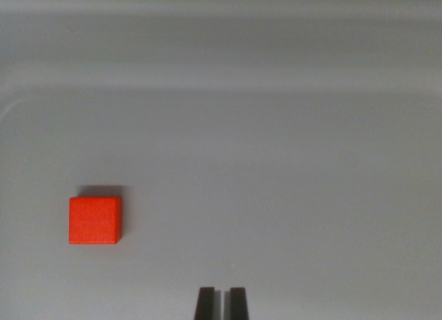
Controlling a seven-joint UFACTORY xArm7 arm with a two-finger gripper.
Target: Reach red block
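Red block point(94, 220) sitting on grey tray point(276, 161), up & toward wrist view's left of gripper point(222, 303), well apart. 2 fingertips nearly touching, gripping nothing.

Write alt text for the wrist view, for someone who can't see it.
A red block sits on a pale grey tray surface, toward the wrist view's lower left. The gripper pokes in at the bottom centre, its two dark fingers nearly together with a thin gap, well to the right of the block and not touching it.
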